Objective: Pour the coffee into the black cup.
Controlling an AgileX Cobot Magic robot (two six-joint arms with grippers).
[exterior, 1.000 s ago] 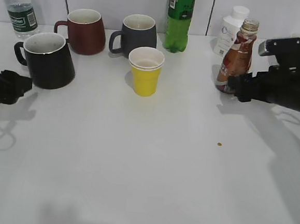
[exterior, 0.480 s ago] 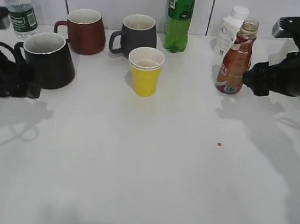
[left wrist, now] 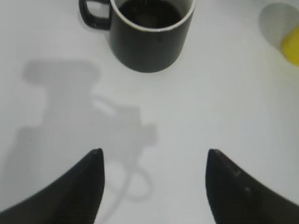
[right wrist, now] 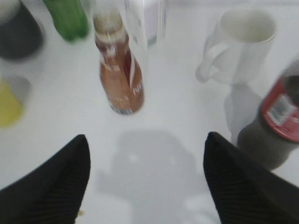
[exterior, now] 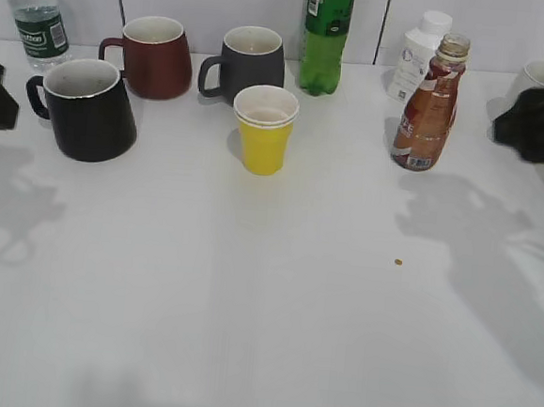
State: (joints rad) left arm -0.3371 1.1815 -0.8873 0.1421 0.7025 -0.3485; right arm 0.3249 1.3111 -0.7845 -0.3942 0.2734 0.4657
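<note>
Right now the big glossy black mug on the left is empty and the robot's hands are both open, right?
Not empty: the left wrist view shows the big glossy black mug holding dark liquid. The left hand and right hand are indeed open.

Bare table front (exterior: 271, 335), yellow cup (exterior: 264, 129) between black cup (exterior: 86, 109), coffee (exterior: 428, 107)

Yellow cup (exterior: 264, 129), probably two nested

White table (exterior: 271, 335) with coffee bottle (exterior: 429, 107), black cup (exterior: 86, 109), yellow cup (exterior: 264, 127), maroon mug (exterior: 154, 56), grey mug (exterior: 248, 63).
</note>
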